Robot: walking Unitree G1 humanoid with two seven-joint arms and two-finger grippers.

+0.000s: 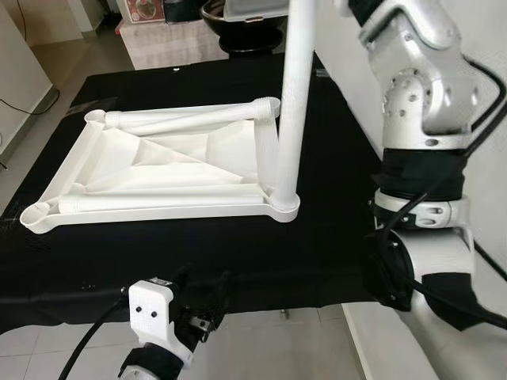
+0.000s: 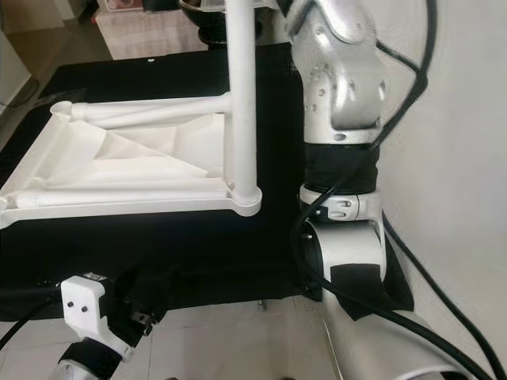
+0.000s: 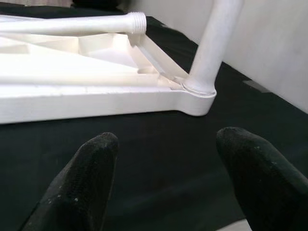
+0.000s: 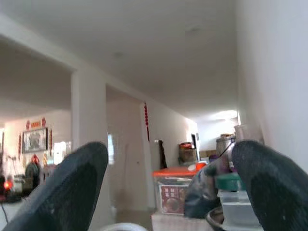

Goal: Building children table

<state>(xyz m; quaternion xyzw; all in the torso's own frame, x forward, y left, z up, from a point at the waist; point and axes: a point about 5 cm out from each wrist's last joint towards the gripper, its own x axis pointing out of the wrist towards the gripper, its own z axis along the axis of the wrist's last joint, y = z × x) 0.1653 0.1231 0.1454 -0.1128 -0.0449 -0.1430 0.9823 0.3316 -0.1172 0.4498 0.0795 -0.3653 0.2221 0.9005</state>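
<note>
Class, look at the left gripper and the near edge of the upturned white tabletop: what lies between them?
Only bare black cloth lies between the left gripper and the tabletop, shown in the left wrist view.

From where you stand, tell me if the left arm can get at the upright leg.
Probably yes. The left gripper is open near the table edge, facing the upright leg, with only bare black cloth between them.

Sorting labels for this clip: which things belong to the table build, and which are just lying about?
Job:
white tabletop, upside down on the black cloth
upright leg in its near corner socket
two loose legs lying on it

Lying about:
storage box with orange lid
dark bowl
</note>
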